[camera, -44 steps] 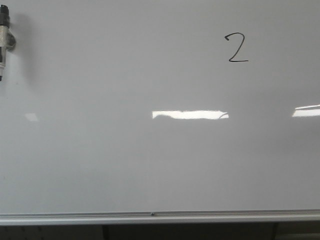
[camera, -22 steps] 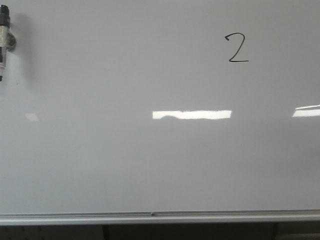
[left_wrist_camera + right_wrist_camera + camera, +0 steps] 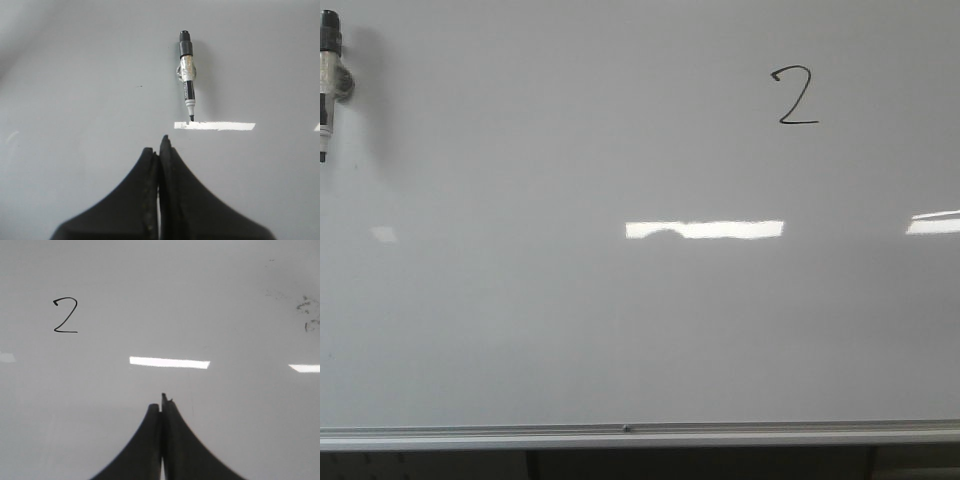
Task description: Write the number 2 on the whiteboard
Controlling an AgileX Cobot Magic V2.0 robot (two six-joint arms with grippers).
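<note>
The whiteboard (image 3: 570, 320) fills the front view, with a silver tray rail (image 3: 640, 434) along its lower edge. A small black number 2 (image 3: 796, 96) is drawn at its upper right; the right wrist view shows the same number 2 (image 3: 66, 315). A marker (image 3: 328, 85) hangs point-down on a clip at the board's left edge, also visible as the marker (image 3: 187, 75) in the left wrist view. My left gripper (image 3: 159, 145) is shut with nothing in it, away from the board. My right gripper (image 3: 160, 402) is shut and empty too. Neither gripper shows in the front view.
Faint smudges of old ink (image 3: 306, 315) mark the board to the right of the digit. Bright ceiling-light reflections (image 3: 705, 229) lie across the board's middle. A dark gap sits below the rail.
</note>
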